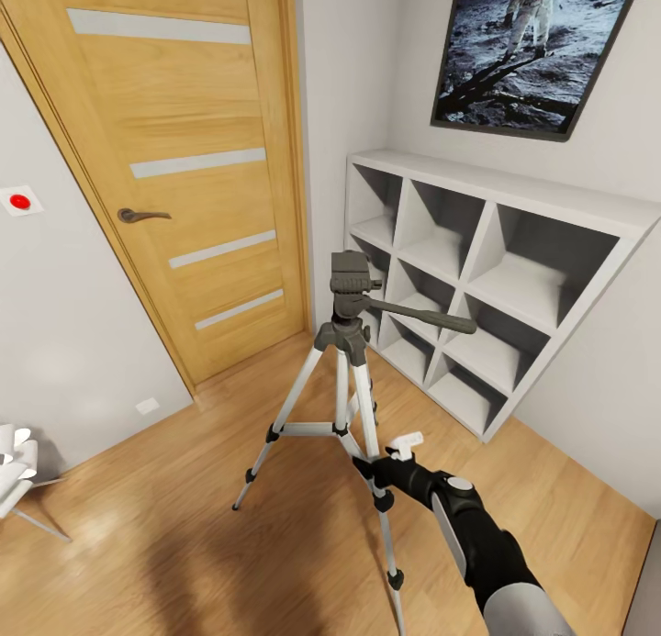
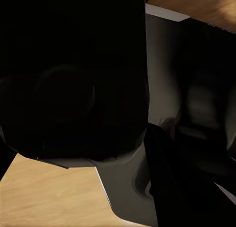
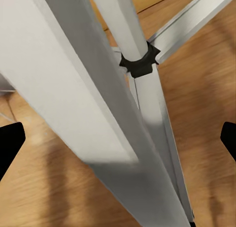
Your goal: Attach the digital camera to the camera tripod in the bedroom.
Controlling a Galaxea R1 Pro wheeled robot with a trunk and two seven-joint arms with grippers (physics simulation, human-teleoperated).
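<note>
At the far left of the head view a white square wall plate [image 1: 20, 200] with a red dot sits on the pale wall; it is a fixture and not the task's item. Next comes the wooden door [image 1: 188, 172], shut, with its dark lever handle [image 1: 142, 216]. The camera tripod [image 1: 344, 379] stands upright on the plank floor [image 1: 165, 535] in front of the door and just beside the white cube shelves [image 1: 482, 292], its dark head [image 1: 353, 283] bare and the pan handle [image 1: 427, 315] pointing toward the shelves. The right pincer [image 1: 386, 466] is at the near leg, low down; in the right wrist view its dark fingertips [image 3: 11, 143] stand far apart on either side of the silver leg [image 3: 93, 124], so it is wide open and grips nothing. The left wrist view shows a dark, chunky mass close to the lens, which may be the digital camera, but the frame is too dark to confirm it or to tell the state of the left pincer. In judgement, the step in hand is steadying the tripod: the right pincer should close squarely on the leg without pushing sideways, since a light stand on three feet could tip. The mounting head should be kept unobstructed from above. An astronaut poster [image 1: 532, 44] hangs over the shelves.
</note>
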